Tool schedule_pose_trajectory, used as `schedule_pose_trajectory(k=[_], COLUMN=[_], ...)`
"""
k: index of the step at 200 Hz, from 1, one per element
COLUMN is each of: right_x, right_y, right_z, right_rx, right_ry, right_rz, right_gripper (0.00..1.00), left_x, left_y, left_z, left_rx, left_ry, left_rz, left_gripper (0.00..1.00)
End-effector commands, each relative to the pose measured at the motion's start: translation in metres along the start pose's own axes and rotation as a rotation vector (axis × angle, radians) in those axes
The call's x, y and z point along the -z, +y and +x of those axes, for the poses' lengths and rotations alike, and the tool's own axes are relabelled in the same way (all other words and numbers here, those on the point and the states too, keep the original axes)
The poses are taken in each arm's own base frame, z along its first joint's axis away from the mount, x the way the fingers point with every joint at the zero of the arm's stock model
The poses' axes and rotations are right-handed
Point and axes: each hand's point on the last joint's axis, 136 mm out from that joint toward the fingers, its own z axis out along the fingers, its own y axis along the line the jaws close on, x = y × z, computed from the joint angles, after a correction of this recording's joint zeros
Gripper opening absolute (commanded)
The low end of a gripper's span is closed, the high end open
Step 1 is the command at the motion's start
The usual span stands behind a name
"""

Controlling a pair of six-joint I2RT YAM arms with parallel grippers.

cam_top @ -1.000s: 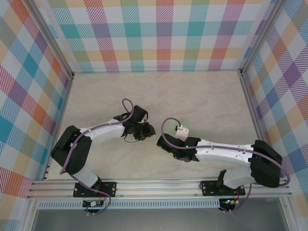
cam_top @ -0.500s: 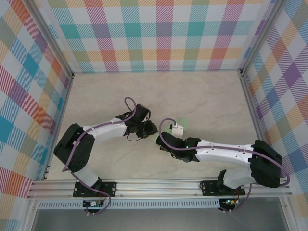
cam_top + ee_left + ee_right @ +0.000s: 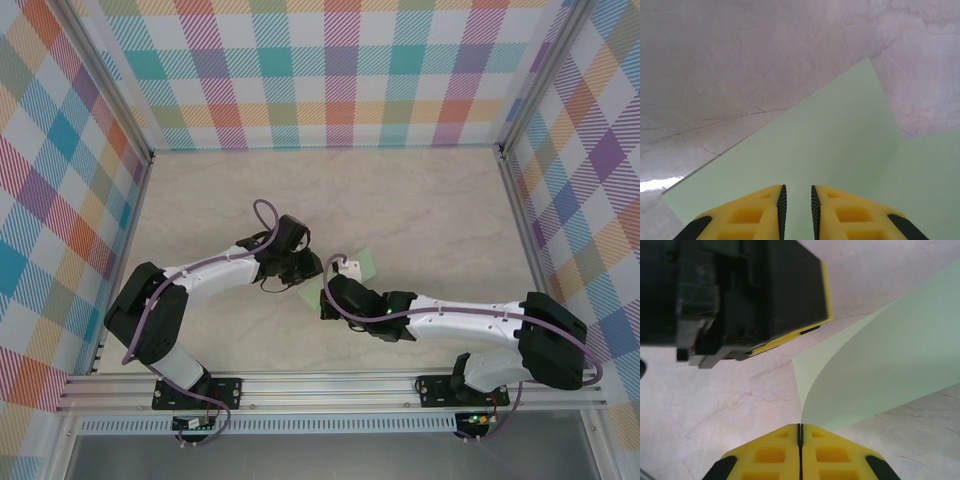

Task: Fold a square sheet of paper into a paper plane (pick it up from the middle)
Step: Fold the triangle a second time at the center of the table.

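Square sheet of paper: edge pinched in my clenched right gripper, fanning ahead of it; my left gripper, slightly parted, hovers over its middle.

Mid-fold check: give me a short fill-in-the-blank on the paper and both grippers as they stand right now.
1. The sheet of paper is pale ____.
2. The right gripper has its fingers ____ on the paper.
3. The left gripper shows a narrow ____ between its fingers, with the paper behind them.
4. Just beyond the right gripper, the paper is ____, not flat.
Missing words: green; shut; gap; curved.
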Motion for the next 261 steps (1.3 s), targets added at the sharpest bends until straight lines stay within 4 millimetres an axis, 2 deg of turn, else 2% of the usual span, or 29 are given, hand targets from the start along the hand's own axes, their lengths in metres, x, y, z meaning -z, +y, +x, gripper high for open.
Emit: schedule_pose_trajectory(k=[1, 16, 48, 76, 97, 144, 199, 232, 261], right_x=[0.001, 0.005, 0.004, 0.002, 0.001, -0.003, -0.011, -0.012, -0.013], right_y=[0.005, 0.001, -0.036, -0.04, -0.046, -0.041, -0.033, -0.035, -0.037], right_z=[0.011, 0.016, 0.023, 0.016, 0.013, 0.021, 0.022, 0.022, 0.015], right_rx=[0.096, 0.122, 0.067, 0.053, 0.027, 0.03, 0.008, -0.011, -0.071], right_ry=[0.026, 0.038, 0.094, 0.101, 0.113, 0.165, 0.219, 0.24, 0.209], right_rz=[-0.06, -0.07, 0.005, 0.04, 0.047, 0.022, -0.03, -0.052, -0.059], right_gripper=[0.07, 0.07, 0.09, 0.08, 0.08, 0.09, 0.09, 0.1, 0.08], left_x=[0.005, 0.007, 0.004, 0.001, 0.001, -0.013, -0.031, -0.028, -0.02], left_y=[0.009, 0.012, 0.014, 0.003, 0.005, -0.001, 0.026, 0.036, 0.03], left_z=[0.006, 0.006, 0.011, 0.015, 0.02, 0.033, 0.045, 0.044, 0.043], left_rx=[0.006, 0.004, 0.013, 0.011, 0.014, 0.017, 0.031, 0.037, 0.036], left_ry=[-0.003, -0.008, 0.004, 0.023, 0.04, 0.121, 0.16, 0.138, 0.124], left_rz=[-0.036, -0.043, -0.026, 0.043, 0.052, 0.109, 0.027, -0.01, 0.012], left_gripper=[0.22, 0.22, 0.22, 0.2, 0.19, 0.18, 0.15, 0.13, 0.12])
